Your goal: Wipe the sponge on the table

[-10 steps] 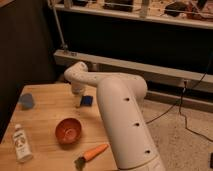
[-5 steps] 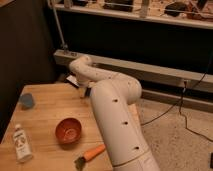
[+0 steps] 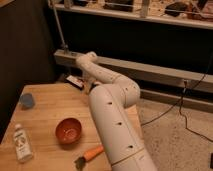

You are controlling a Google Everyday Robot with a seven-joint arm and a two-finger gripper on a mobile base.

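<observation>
My gripper [image 3: 80, 82] is clenched at the table's [image 3: 45, 107] far edge, beyond the orange bowl [image 3: 68, 131]. I can't see the sponge, maybe behind the arm [image 3: 117, 130], so wiping progress is unclear.

Closed gripper [image 3: 91, 87] at far edge of table [image 3: 45, 107]

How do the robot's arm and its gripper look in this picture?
The arm is cream-white, made of thick rounded tubes with small dark slots along them. The gripper, at the table's far edge, looks pale beige. No cables or lettering show on the arm.
</observation>
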